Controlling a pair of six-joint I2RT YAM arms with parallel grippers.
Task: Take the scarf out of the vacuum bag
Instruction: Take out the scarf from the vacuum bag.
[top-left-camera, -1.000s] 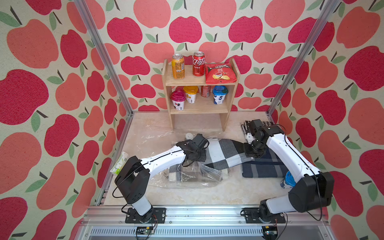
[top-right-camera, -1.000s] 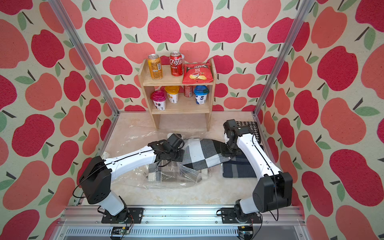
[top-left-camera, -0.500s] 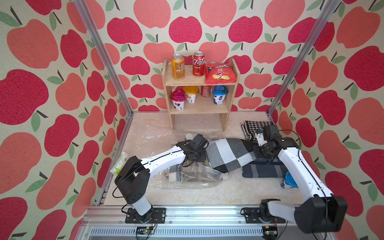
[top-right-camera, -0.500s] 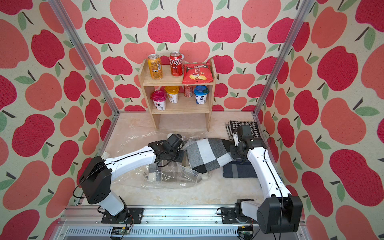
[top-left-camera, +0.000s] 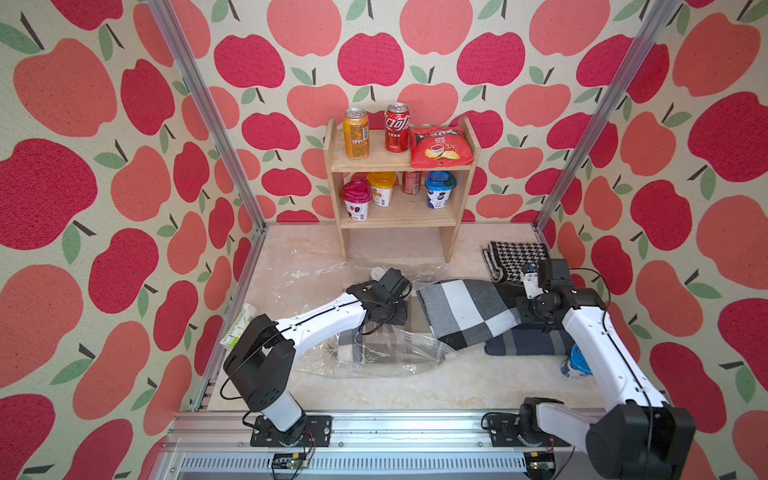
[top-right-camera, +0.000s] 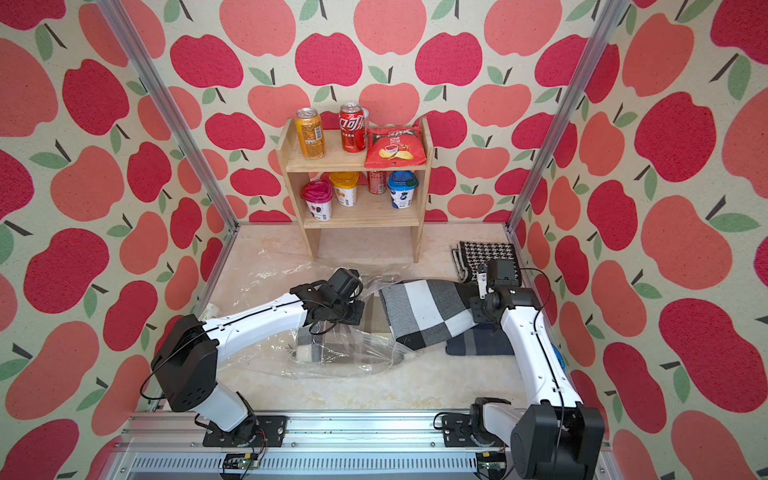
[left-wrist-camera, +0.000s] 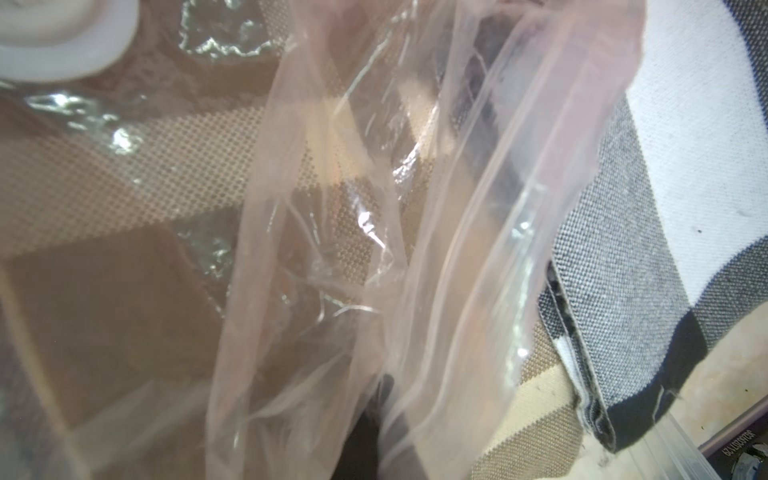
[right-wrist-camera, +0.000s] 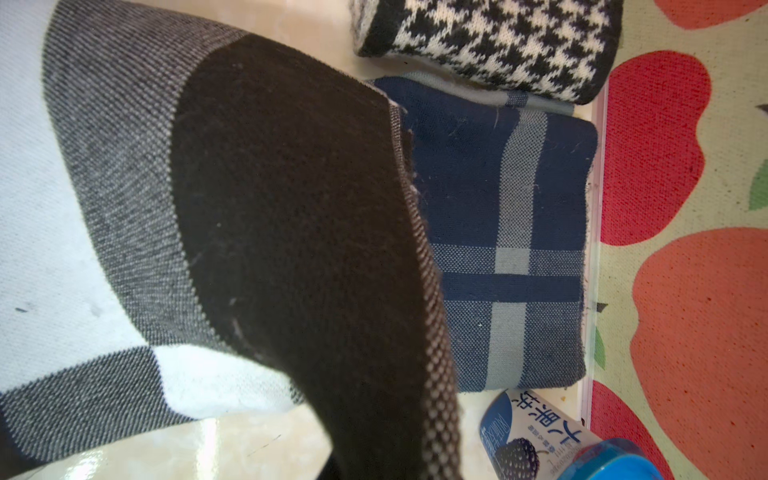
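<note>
The scarf (top-left-camera: 465, 316) is checked grey, white and black and stretches across the floor between both arms. My right gripper (top-left-camera: 524, 312) is shut on its black right end (right-wrist-camera: 291, 232), and the cloth hides the fingers. The scarf's left end rests at the mouth of the vacuum bag (top-left-camera: 374, 353), a crumpled clear bag with a round white valve cap (left-wrist-camera: 54, 37). My left gripper (left-wrist-camera: 384, 419) is shut on the bag's plastic near the mouth, its dark fingers showing through the film. A beige and brown checked cloth (top-left-camera: 357, 347) lies inside the bag.
A folded navy plaid scarf (top-left-camera: 528, 345) and a houndstooth scarf (top-left-camera: 515, 253) lie by the right wall, beside a blue-lidded cup (top-left-camera: 575, 365). A wooden shelf (top-left-camera: 399, 162) with cans, cups and a crisp packet stands at the back. A small packet (top-left-camera: 239, 326) leans at the left wall.
My right gripper has moved to the right, drawing the checked scarf further out of the bag. The left arm has held still on the plastic.
</note>
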